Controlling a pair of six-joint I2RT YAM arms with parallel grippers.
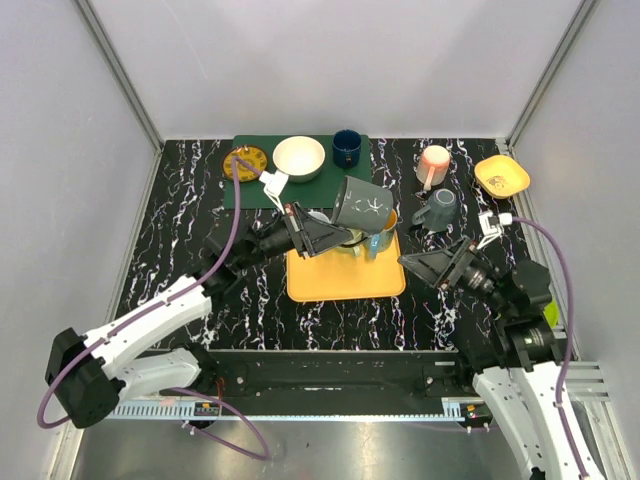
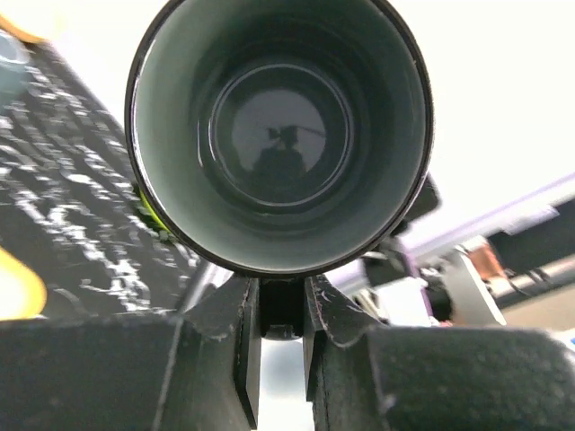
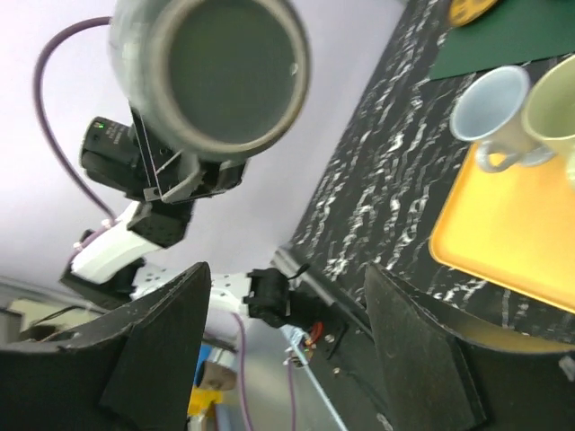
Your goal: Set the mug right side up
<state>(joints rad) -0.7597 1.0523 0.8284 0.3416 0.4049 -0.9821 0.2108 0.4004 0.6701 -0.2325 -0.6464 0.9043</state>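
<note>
Black marbled table (image 1: 170, 230); mug (image 2: 278, 135) interior in left wrist view only

This is looking like a robotics lab cell, not a kitchen: white panels (image 1: 330, 60) on aluminium posts (image 1: 120, 75) are walling in a black marbled table (image 1: 190, 220). Purple cables (image 1: 232, 225) are trailing from the left arm (image 1: 150, 318) and right arm (image 1: 535, 405) standing on a metal rail (image 1: 330, 408), and a bowl (image 1: 298, 158) is sitting on a green mat (image 1: 312, 192) beside an orange tray (image 1: 345, 280).

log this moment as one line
left gripper: shut on dark grey mug, held above flat orange tray | right gripper: open, empty | mug: tilted, not yet upright
</note>
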